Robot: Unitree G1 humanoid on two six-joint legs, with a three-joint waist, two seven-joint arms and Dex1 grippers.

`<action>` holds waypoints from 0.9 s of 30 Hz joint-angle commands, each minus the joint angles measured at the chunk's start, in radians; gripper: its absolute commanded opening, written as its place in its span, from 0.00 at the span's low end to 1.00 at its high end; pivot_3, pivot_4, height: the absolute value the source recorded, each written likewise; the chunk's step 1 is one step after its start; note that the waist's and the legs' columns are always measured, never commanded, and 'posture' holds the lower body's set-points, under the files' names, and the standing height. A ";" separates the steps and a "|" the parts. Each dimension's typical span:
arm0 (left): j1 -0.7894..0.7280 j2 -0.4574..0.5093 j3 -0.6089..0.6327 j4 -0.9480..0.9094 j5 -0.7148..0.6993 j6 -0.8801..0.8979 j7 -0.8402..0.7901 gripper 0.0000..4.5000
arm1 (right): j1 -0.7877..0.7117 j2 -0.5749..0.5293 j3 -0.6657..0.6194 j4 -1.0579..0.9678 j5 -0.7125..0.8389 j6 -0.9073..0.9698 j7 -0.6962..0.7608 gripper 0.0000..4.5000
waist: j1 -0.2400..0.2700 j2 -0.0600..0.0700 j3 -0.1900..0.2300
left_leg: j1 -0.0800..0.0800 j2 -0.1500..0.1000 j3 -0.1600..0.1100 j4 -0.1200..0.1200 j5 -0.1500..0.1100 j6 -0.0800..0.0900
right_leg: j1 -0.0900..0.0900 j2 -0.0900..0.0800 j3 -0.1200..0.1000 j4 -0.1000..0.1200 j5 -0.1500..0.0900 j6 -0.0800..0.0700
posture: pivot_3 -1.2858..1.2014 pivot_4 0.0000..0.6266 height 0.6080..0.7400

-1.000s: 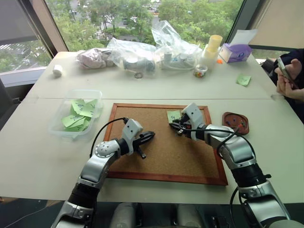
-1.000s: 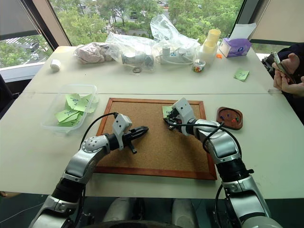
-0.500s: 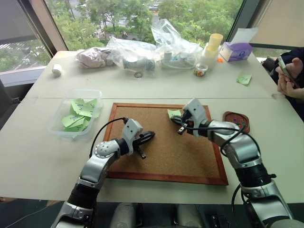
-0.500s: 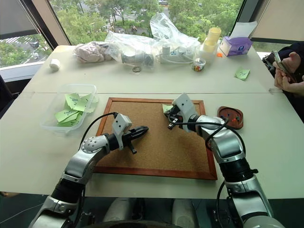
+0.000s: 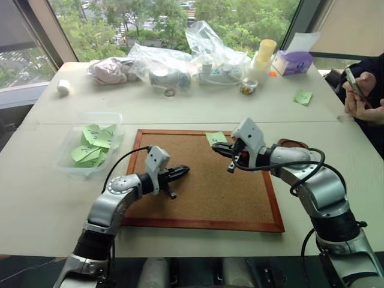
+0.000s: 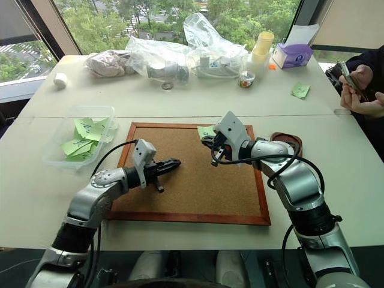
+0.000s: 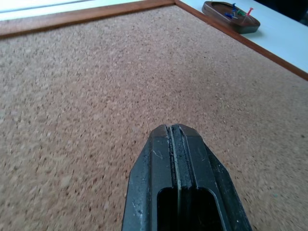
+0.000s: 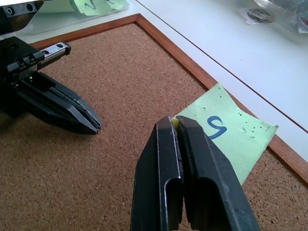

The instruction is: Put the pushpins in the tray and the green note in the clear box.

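Note: your green note (image 8: 229,136) hangs at your right end effector's fingertips, lifted off the cork board (image 5: 204,198) near its far edge, one corner over the wooden frame; it bears a blue "9" and small pinholes.
Right end effector: your right end effector (image 8: 174,126) hangs above the board with the note, its fingers pressed together on something small and yellow at the tips; you can take it for a pushpin (image 8: 175,122), though it is too small to be sure.
Left end effector: your left end effector (image 7: 174,131) is closed with nothing in it, held low over the bare middle of the board and pointing toward the right one; the two are apart.
Tray: your tray (image 7: 231,16) sits on the table (image 5: 54,204) just off the board's right side, partly behind the right arm in the head views; you can see a few pins, red, blue and green, lying in it.
Box: your clear box (image 5: 71,171) stands on the table left of the board, well apart from the note, with a bunch of green notes inside.
Far side: you have clear bags (image 5: 180,60), a purple tissue box (image 5: 293,62) and one more green slip (image 5: 302,97) along the far half of the table.
Person: a person's hands (image 5: 360,96) hold a phone at the right edge.
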 commanded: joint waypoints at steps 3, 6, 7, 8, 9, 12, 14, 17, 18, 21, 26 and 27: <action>-0.126 0.074 0.165 0.023 -0.206 0.182 -0.051 0.32 | -0.017 -0.023 0.018 -0.064 -0.006 -0.008 0.015 0.00 | 0.006 -0.005 0.010 | -0.002 0.001 -0.001 0.001 0.001 -0.002 | -0.002 0.003 -0.003 0.003 0.000 0.000 | 0.52 0.24 1.00; -0.218 0.014 0.212 0.089 -0.273 0.263 0.011 0.65 | -0.024 -0.032 0.034 -0.067 -0.019 -0.018 0.020 0.00 | 0.028 -0.008 0.013 | -0.002 -0.001 -0.002 0.004 0.000 0.000 | 0.000 0.004 -0.004 0.004 0.000 0.001 | 0.52 0.24 1.00; -0.247 -0.011 0.216 0.111 -0.291 0.286 0.023 0.75 | -0.027 -0.040 0.043 -0.070 -0.031 -0.030 0.024 0.00 | 0.029 -0.009 0.013 | -0.002 -0.002 -0.002 0.005 0.000 0.001 | 0.001 0.004 -0.004 0.004 0.002 0.003 | 0.52 0.24 1.00; -0.282 -0.048 0.228 0.142 -0.318 0.318 0.047 0.86 | -0.030 -0.044 0.050 -0.073 -0.038 -0.038 0.026 0.00 | 0.031 -0.010 0.014 | -0.002 -0.003 -0.001 0.005 -0.001 0.002 | 0.001 0.003 -0.004 0.003 0.002 0.004 | 0.52 0.24 1.00; -0.314 -0.082 0.242 0.170 -0.344 0.350 0.074 0.86 | -0.033 -0.047 0.054 -0.076 -0.044 -0.046 0.026 0.00 | 0.030 -0.012 0.015 | -0.002 -0.003 -0.001 0.005 -0.001 0.002 | 0.002 0.003 -0.004 0.002 0.003 0.006 | 0.52 0.24 1.00; -0.375 -0.160 0.252 0.235 -0.386 0.415 0.115 0.86 | -0.045 -0.057 0.065 -0.078 -0.067 -0.066 0.028 0.00 | 0.030 -0.018 0.019 | -0.003 -0.004 -0.001 0.005 -0.001 0.003 | 0.003 0.003 -0.005 -0.001 0.005 0.009 | 0.52 0.24 1.00; -0.404 -0.201 0.261 0.281 -0.394 0.444 0.155 0.86 | -0.054 -0.064 0.073 -0.078 -0.083 -0.079 0.033 0.00 | 0.027 -0.020 0.020 | -0.003 -0.004 0.000 0.005 -0.001 0.003 | 0.003 0.004 -0.005 -0.002 0.005 0.010 | 0.52 0.24 1.00; -0.433 -0.242 0.281 0.341 -0.406 0.477 0.204 0.86 | -0.064 -0.064 0.075 -0.082 -0.100 -0.089 0.031 0.00 | 0.026 -0.021 0.021 | -0.002 -0.005 0.001 0.005 0.000 0.002 | 0.003 0.005 -0.005 -0.003 0.005 0.010 | 0.52 0.24 1.00; -0.439 -0.253 0.287 0.354 -0.412 0.490 0.219 0.86 | -0.065 -0.063 0.074 -0.086 -0.101 -0.088 0.030 0.00 | 0.026 -0.021 0.021 | -0.002 -0.005 0.000 0.005 0.000 0.001 | 0.003 0.005 -0.005 -0.002 0.005 0.010 | 0.52 0.24 1.00; -0.451 -0.279 0.297 0.376 -0.423 0.516 0.245 0.86 | -0.061 -0.065 0.074 -0.098 -0.106 -0.085 0.032 0.00 | 0.027 -0.021 0.021 | -0.002 -0.004 0.001 0.005 0.002 -0.002 | 0.003 0.008 -0.005 -0.002 0.005 0.010 | 0.52 0.24 1.00; -0.454 -0.307 0.300 0.398 -0.421 0.530 0.265 0.74 | -0.057 -0.067 0.069 -0.116 -0.105 -0.073 0.033 0.00 | 0.027 -0.021 0.021 | -0.002 -0.004 0.001 0.005 0.003 -0.004 | 0.003 0.008 -0.005 -0.001 0.005 0.010 | 0.52 0.24 1.00; -0.454 -0.312 0.304 0.401 -0.422 0.530 0.270 0.68 | -0.057 -0.068 0.068 -0.119 -0.105 -0.071 0.033 0.00 | 0.027 -0.021 0.021 | -0.002 -0.004 0.001 0.005 0.003 -0.004 | 0.003 0.008 -0.005 -0.001 0.005 0.010 | 0.52 0.24 1.00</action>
